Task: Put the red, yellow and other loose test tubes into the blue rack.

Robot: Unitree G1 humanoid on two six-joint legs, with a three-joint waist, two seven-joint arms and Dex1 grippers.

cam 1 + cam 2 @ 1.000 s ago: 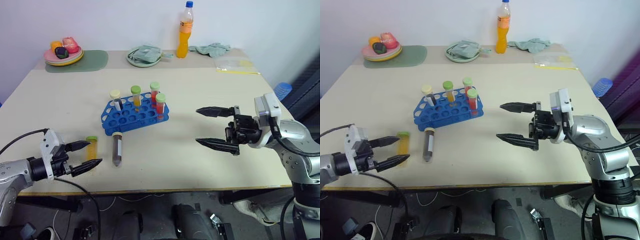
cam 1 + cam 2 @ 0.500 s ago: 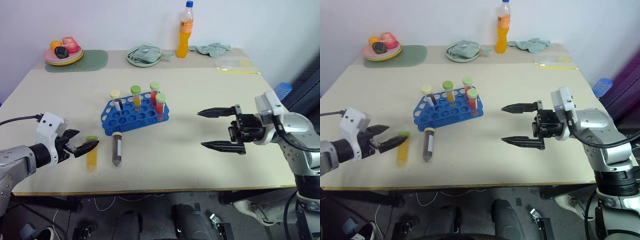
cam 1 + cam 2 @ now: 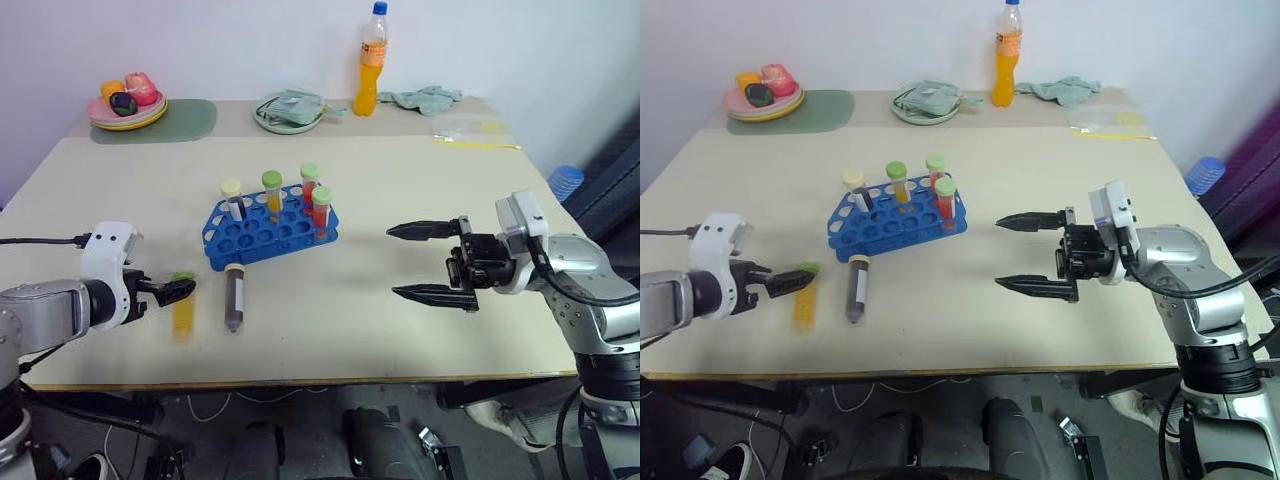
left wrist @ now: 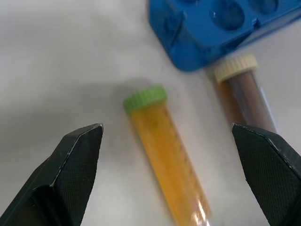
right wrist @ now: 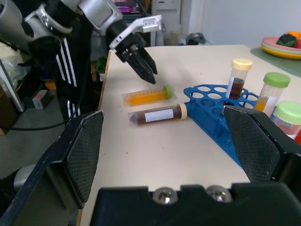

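Yellow-orange tube lies on the table beneath my left gripper, jaws wide and empty; my right gripper likewise gapes, holding nothing.

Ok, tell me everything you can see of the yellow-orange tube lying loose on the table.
The yellow-orange tube is a clear plastic tube of orange-yellow liquid with a ribbed green cap, faint graduation marks on its side. It lies flat on the table, cap toward the blue rack, beside the dark tube without touching it. The open left gripper hangs just over it, not gripping.
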